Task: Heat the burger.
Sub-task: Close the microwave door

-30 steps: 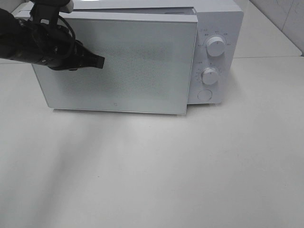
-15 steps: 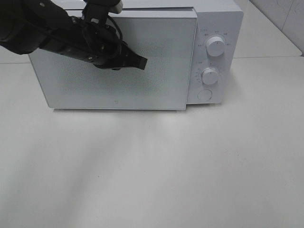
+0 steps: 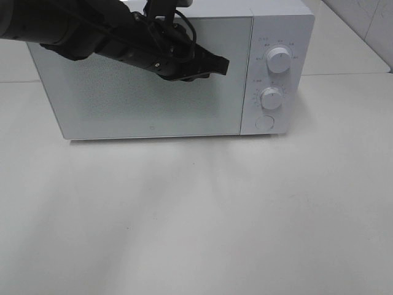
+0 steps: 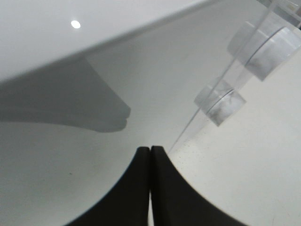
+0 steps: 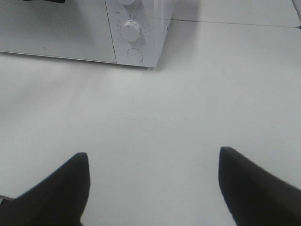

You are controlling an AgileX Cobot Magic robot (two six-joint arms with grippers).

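The burger is hidden; no view shows it. The white microwave (image 3: 153,110) stands at the back of the table with its frosted door flush against its body. My left gripper (image 3: 224,64) is shut, its tips close in front of the door's upper right part, near the control panel. In the left wrist view the left gripper (image 4: 150,155) shows its two black fingers pressed together with nothing between them, close to the door (image 4: 94,155). My right gripper (image 5: 153,157) stands wide open and empty over bare table in front of the microwave (image 5: 56,28).
The control panel carries an upper knob (image 3: 279,61), a lower knob (image 3: 271,98) and a round button (image 3: 264,123). The pale table (image 3: 196,215) spreads out in front. A tiled wall (image 3: 368,18) rises at the back right.
The microwave door has swung from ajar to flush shut. My left arm has swept to the right across the door with its gripper shut.
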